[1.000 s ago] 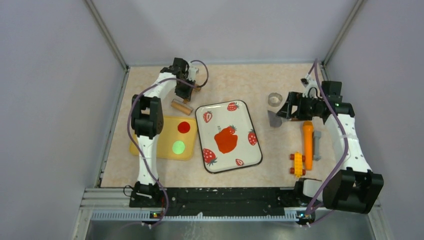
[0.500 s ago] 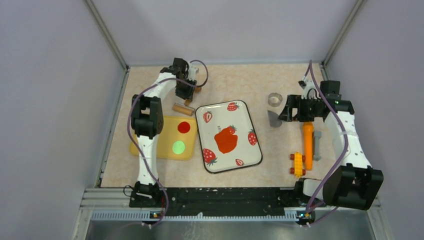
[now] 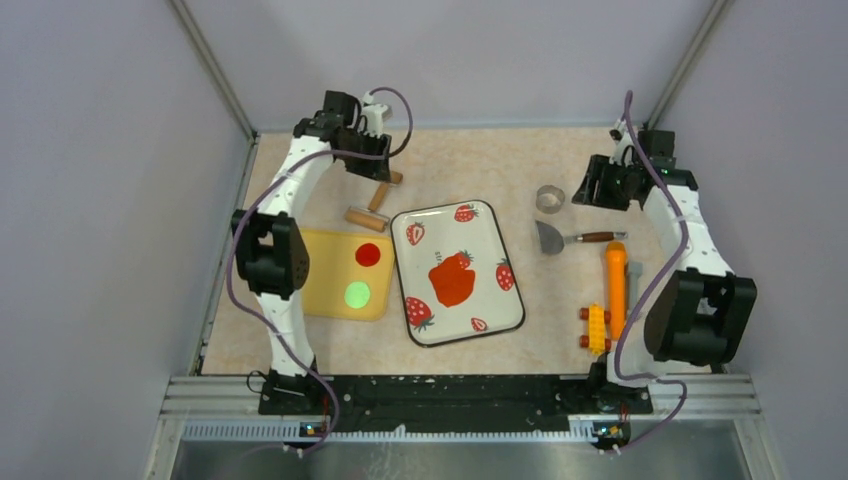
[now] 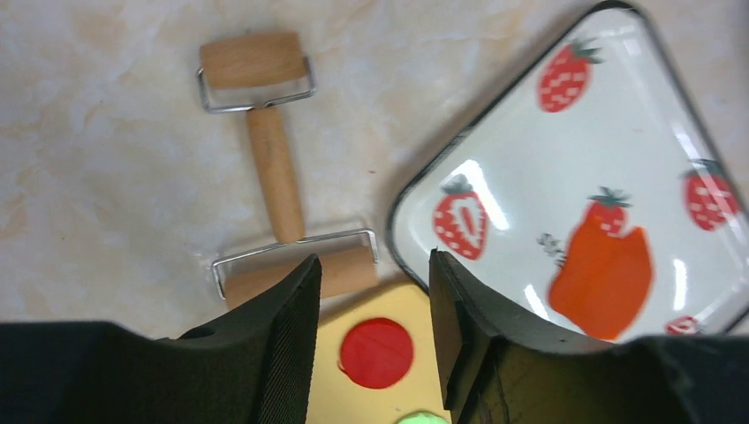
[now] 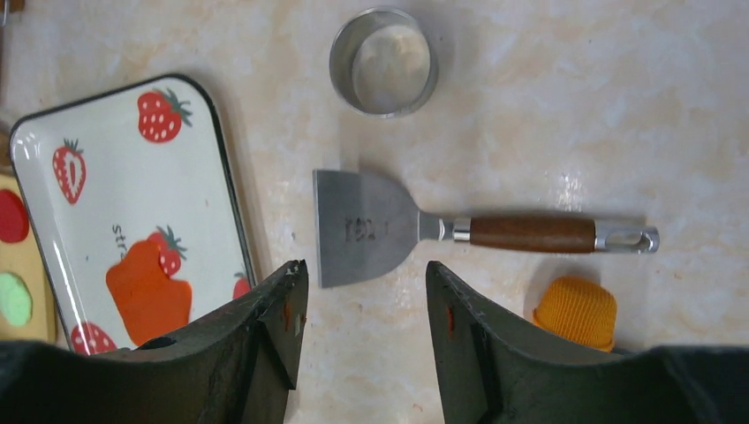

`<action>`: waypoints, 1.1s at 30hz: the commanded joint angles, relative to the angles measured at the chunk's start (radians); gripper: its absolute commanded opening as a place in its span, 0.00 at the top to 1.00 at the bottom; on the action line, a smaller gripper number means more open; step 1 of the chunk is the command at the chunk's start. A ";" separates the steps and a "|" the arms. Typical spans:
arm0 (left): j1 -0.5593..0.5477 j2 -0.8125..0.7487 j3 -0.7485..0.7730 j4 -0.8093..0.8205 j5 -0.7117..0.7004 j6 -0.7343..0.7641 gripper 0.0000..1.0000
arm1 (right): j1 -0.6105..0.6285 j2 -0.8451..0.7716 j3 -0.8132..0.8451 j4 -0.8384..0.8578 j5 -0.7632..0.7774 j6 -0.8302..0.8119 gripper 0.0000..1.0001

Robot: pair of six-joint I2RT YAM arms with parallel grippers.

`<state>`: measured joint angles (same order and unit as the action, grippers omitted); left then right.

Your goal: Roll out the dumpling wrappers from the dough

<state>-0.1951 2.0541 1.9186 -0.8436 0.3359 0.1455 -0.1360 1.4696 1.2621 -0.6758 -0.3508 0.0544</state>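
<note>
Dough (image 3: 452,283) lies untouched; left tool (image 4: 371,265) and right tool (image 5: 364,270) hover high, parted, empty.

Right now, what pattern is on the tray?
The tray is white with red strawberry prints and a dark rim; the left wrist view shows it best.

1. The flat round green clay disc (image 4: 422,418), between the fingers of the left hand (image 4: 373,274), is cut off by the picture's bottom edge.
2. The ribbed orange plastic cylinder (image 5: 574,311), beside the right hand (image 5: 364,274), is partly hidden behind a finger.
</note>
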 commanded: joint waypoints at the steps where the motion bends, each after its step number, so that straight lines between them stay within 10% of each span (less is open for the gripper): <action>1: -0.002 -0.191 -0.014 -0.037 0.242 -0.005 0.48 | -0.007 0.119 0.084 0.088 0.020 0.051 0.48; 33: -0.007 -0.407 -0.187 -0.095 0.177 0.110 0.47 | 0.019 0.653 0.466 0.079 -0.069 -0.014 0.70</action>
<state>-0.2035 1.6966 1.7424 -0.9447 0.5110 0.2382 -0.1265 2.1044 1.6707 -0.5938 -0.3981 0.0765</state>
